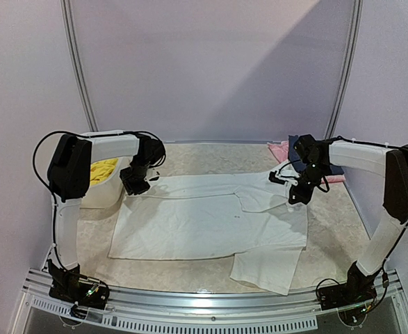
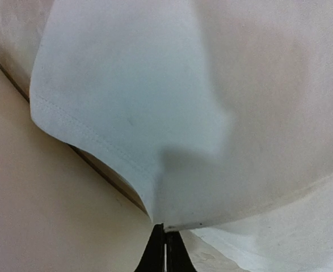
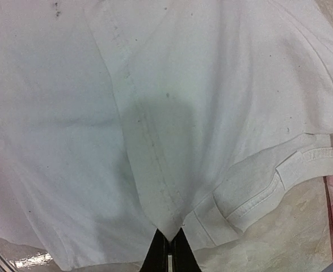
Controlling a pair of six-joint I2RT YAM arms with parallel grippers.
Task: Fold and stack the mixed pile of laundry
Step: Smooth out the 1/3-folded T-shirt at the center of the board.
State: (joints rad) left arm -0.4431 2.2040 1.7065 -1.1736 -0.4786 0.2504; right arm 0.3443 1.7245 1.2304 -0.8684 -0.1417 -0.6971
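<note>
Far left on the bench [image 1: 190,271], the white basket [image 1: 110,195] sits beside your left arm, and the yellow shorts [image 1: 103,170] lie bunched inside it, only partly visible over the rim.

Just right of the basket, your left fingers [image 2: 155,256] are pressed together on a corner of the white T-shirt [image 1: 204,226]. In the left wrist view the stitched hem curves down into the pinch, and the cloth rises out of it in a soft fold. The pale basket wall fills the lower left of that view.

Across the middle, the T-shirt is spread over the bench, mostly flat, with its far edge running between your two arms. The neckline sits right of centre, and one short sleeve sticks out toward the near edge on the right side.

On the right, your right fingers [image 3: 157,256] are clamped together on the shirt too. The right wrist view shows a seam running straight down into the pinch, and a doubled hem edge lying just to the right on the bare bench.

Past that, at the far right of the bench, a pink cloth [image 1: 280,150] lies behind your right arm with something dark blue [image 1: 302,147] on it; what the dark thing is cannot be told.
</note>
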